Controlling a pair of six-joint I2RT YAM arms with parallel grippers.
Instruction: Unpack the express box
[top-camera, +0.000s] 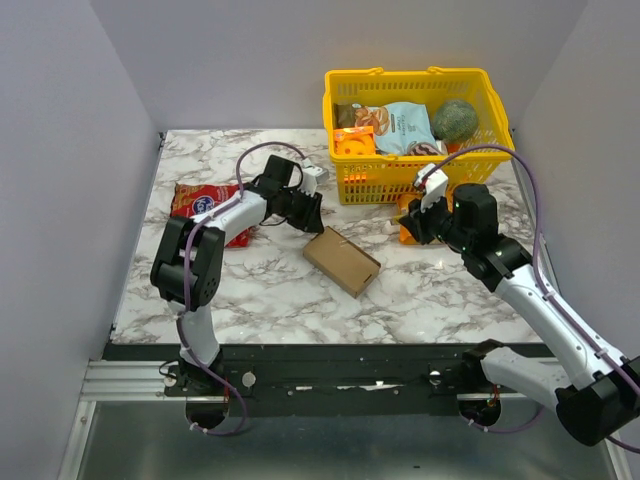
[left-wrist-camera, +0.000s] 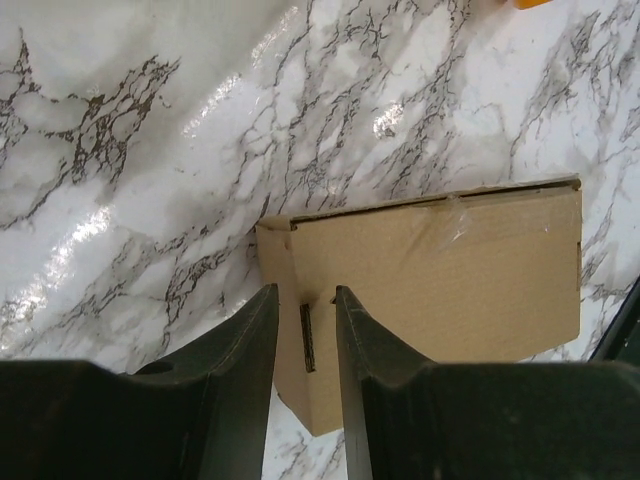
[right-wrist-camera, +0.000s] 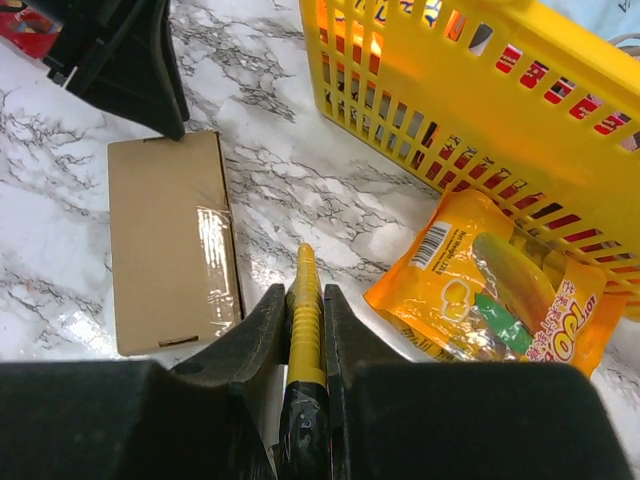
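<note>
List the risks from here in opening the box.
1. The express box lies loose on the smooth table, with the left gripper only over one end: it may slide.
2. The thin yellow tool in the right gripper may twist against the tape.

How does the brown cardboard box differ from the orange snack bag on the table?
The cardboard box is plain brown with clear tape; the orange snack bag is glossy, with printed pictures and a barcode. The box is stiff and straight-edged; the bag is soft and crinkled. The box lies apart from the yellow basket; the bag lies close beside it. Both lie flat on the marble table.
</note>
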